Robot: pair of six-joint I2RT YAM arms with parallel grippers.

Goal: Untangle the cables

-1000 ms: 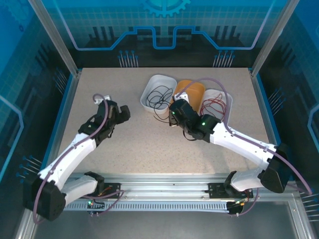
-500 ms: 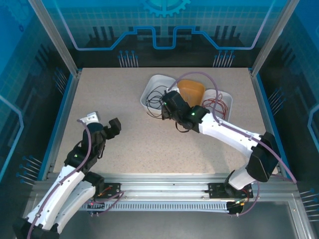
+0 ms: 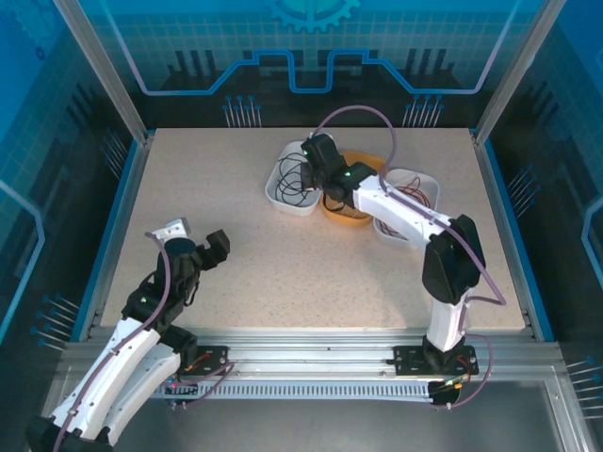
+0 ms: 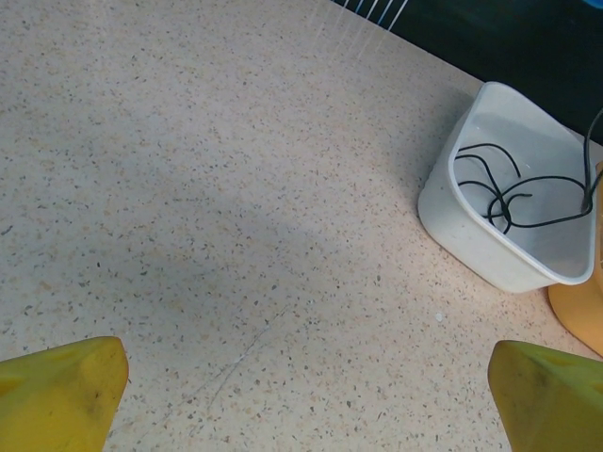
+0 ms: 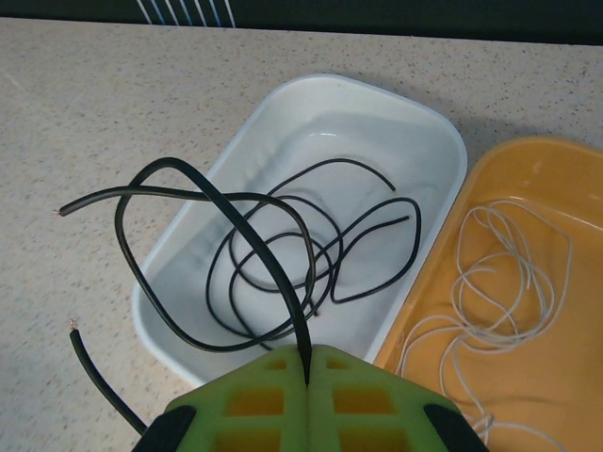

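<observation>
I am lifting a thin black cable (image 5: 247,224) over a white plastic tub (image 5: 283,102).
My right tool (image 5: 308,377) is pinching it tight; my left tool (image 4: 306,395) is hanging wide open, empty.

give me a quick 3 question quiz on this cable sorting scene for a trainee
1. True or false: the left gripper is open and holds nothing.
2. The right gripper is shut on a cable of which colour? A red, B black, C white
3. Fill in: the white cables lie in the ____ bin.
Key: 1 true; 2 B; 3 orange
</observation>
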